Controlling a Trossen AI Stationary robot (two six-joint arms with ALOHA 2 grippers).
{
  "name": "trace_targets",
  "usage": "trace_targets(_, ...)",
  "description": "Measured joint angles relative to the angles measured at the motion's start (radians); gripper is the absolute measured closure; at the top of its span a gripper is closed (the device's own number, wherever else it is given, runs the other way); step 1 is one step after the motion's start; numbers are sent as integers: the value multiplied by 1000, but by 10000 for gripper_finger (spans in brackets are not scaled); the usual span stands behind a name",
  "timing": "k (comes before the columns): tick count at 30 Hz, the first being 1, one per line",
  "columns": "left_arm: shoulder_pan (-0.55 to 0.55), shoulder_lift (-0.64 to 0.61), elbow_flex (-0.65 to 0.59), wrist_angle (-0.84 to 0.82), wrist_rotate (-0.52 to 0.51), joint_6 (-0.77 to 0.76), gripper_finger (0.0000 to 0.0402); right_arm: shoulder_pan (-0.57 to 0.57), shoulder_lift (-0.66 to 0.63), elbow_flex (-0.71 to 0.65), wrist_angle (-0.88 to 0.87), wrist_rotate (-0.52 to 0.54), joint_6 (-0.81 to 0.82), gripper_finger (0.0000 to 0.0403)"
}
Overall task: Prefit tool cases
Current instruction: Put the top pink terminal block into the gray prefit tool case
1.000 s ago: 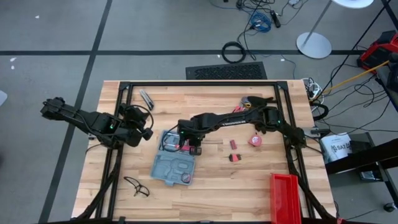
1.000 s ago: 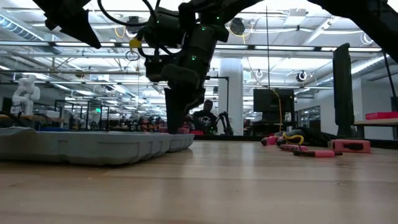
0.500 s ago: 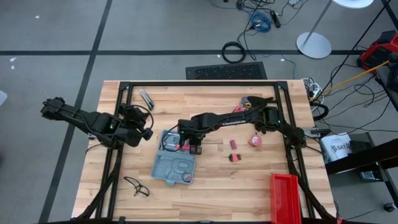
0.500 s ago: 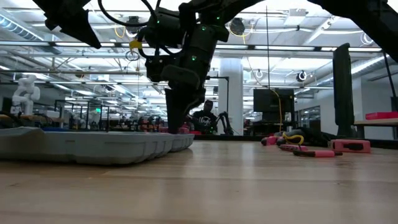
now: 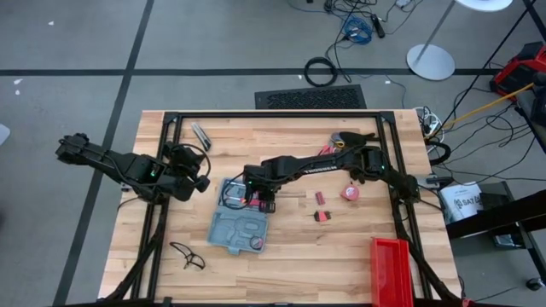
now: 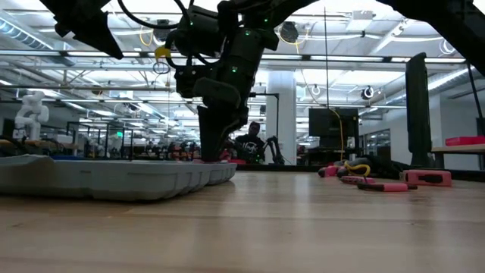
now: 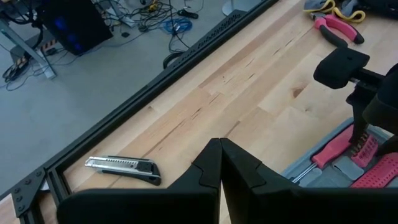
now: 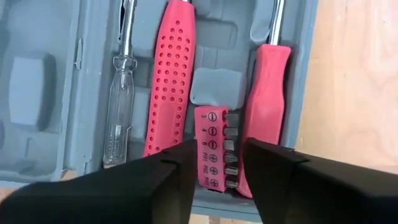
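Near the centre of the high view, slightly left of the middle, the blue-grey tool case (image 5: 241, 222) lies open and flat on the wooden table (image 5: 290, 136). Over its upper right corner hangs the right gripper (image 5: 260, 200), reaching in from the right side of the frame. Seen from the right wrist, its two dark fingers (image 8: 161, 180) stand parted, one on each side of a pink bit holder (image 8: 216, 146) that sits in the grey tray between a perforated pink handle (image 8: 169, 74) and a smooth pink handle (image 8: 266, 93); whether the pads touch the holder cannot be told. A clear-handled screwdriver (image 8: 118, 106) lies in the next slot over. In the low view the case (image 6: 114, 178) shows as a shallow grey shell at the left, with the gripper (image 6: 216, 144) coming down onto its far end.

At the left of the high view the left gripper (image 5: 198, 181) hovers just beside the case's upper left corner, its fingers (image 7: 221, 165) pressed together on nothing. A utility knife (image 5: 201, 135) lies above it. Pink pliers (image 7: 336, 28) show at the upper right of the left wrist view. A red bin (image 5: 391, 271) stands at the lower right of the table.
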State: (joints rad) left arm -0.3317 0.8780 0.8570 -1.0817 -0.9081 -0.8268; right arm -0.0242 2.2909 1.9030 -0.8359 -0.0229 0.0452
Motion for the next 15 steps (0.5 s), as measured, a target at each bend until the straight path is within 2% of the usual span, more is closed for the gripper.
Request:
trace_targets(5, 0, 0, 0, 0, 0, 0, 391, 0, -8, -1, 26, 54, -9, 334)
trace_targets(10, 0, 0, 0, 0, 0, 0, 391, 0, -4, -1, 68, 21, -31, 394)
trace_targets(15, 0, 0, 0, 0, 0, 0, 391, 8, -1, -12, 57, 18, -17, 398)
